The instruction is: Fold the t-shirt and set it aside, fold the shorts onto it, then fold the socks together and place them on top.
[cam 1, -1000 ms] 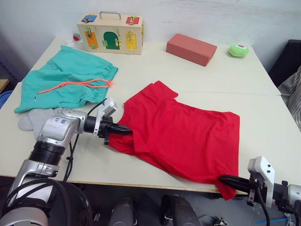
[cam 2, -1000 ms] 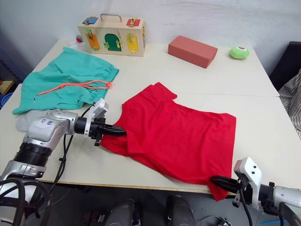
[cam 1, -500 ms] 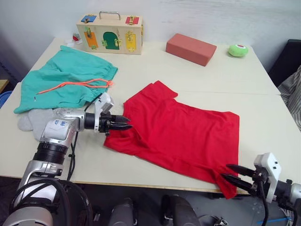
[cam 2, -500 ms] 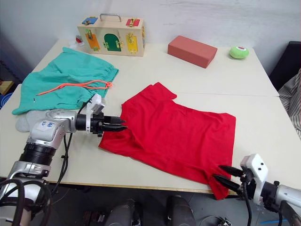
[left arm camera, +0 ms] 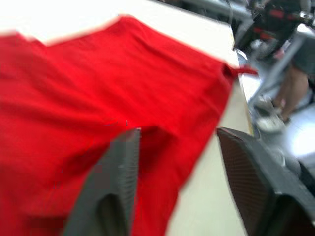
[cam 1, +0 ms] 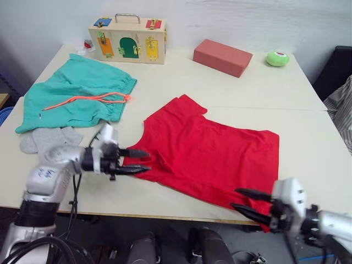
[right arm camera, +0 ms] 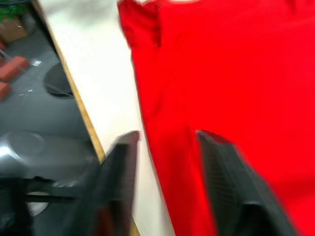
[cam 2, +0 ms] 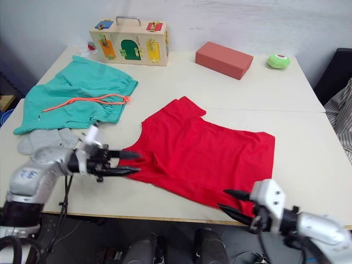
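Note:
The red t-shirt [cam 1: 214,154] lies spread flat across the middle and right of the table [cam 1: 181,77], one corner hanging over the front edge. My left gripper [cam 1: 142,161] is open at the shirt's left hem, its fingers [left arm camera: 120,167] apart over the cloth and holding nothing. My right gripper [cam 1: 236,198] is open at the front edge, over the shirt just left of its near right corner. The teal shorts [cam 1: 77,91] with an orange drawstring [cam 1: 88,99] lie at the far left. The grey socks [cam 1: 47,138] lie just in front of the shorts.
A wooden latch box [cam 1: 128,38] stands at the back left. A red-brown block [cam 1: 223,56] and a green ball [cam 1: 278,58] sit at the back right. Striped cloth [cam 1: 342,110] hangs beyond the table's right edge.
Both grippers opened and let go of the t-shirt. The left one drew back to the left. The right one moved left along the front edge. The shirt's left hem now lies flat.

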Controlling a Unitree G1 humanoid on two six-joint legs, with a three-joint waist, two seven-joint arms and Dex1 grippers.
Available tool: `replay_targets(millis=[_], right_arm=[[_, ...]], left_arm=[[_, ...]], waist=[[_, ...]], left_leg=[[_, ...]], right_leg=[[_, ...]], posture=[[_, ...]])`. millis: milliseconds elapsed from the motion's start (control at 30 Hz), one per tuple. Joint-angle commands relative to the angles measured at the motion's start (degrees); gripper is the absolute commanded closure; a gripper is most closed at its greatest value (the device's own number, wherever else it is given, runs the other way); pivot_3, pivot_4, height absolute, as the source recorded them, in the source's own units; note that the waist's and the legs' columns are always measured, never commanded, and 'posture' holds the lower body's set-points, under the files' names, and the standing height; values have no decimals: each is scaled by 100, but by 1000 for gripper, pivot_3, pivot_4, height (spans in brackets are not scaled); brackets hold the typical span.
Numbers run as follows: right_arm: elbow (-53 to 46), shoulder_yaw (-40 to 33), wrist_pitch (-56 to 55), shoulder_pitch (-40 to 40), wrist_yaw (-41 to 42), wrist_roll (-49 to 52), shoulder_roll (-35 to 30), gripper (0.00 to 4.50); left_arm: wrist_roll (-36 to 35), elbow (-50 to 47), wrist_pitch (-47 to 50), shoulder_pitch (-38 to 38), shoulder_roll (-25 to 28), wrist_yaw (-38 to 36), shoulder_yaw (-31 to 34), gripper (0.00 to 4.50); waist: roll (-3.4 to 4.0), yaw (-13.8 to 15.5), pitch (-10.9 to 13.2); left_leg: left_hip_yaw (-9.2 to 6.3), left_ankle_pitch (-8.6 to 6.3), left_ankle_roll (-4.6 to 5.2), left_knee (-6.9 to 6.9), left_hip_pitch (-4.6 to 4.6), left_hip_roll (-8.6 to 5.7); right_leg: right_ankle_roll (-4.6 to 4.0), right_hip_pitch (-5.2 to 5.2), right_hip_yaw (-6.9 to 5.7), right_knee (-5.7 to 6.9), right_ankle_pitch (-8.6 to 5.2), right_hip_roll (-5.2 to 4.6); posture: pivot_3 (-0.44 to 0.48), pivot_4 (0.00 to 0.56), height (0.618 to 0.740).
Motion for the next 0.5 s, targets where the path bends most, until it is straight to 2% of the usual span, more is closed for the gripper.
replay_targets(millis=[33, 67, 133, 300, 500], right_arm=[[123, 561, -588, 136, -732, -1021, 381, 4144], [203, 639, -713, 201, -881, -1253, 448, 4494], [365, 707, -901, 373, -1087, -1584, 538, 4500], [729, 250, -1358, 900, -1403, -1695, 736, 4500], [1074, -751, -1929, 1459, -1193, -1452, 611, 4500]], left_arm=[[535, 135, -757, 115, -439, 783, -29, 3479], [645, 236, -837, 116, -617, 1098, 8, 3843], [750, 362, -873, 122, -869, 1508, 70, 4476], [909, 471, -775, 211, -890, 1852, 63, 4476], [1032, 780, -733, 231, -758, 2083, 153, 4476]], waist=[[0, 5, 0], [0, 9, 0], [-2, 6, -1], [-1, -18, -2], [-1, -16, -2]], left_leg=[[-1, -1, -1, 0, 0, 1], [-2, -1, -1, 0, 0, 1], [-2, -2, 1, 0, 1, 1], [-2, -4, 1, -5, 3, 6], [-2, -9, 3, -8, 8, 10]], right_leg=[[1, 0, 0, -1, 0, 0], [1, 0, -1, -1, 0, 0], [1, 0, 0, 1, 0, -3], [-1, -1, -6, 0, -1, -1], [-2, 1, -6, 0, -1, -1]], posture=[[0, 150, 740], [0, 150, 740], [0, 150, 740], [0, 150, 740], [0, 150, 740]])
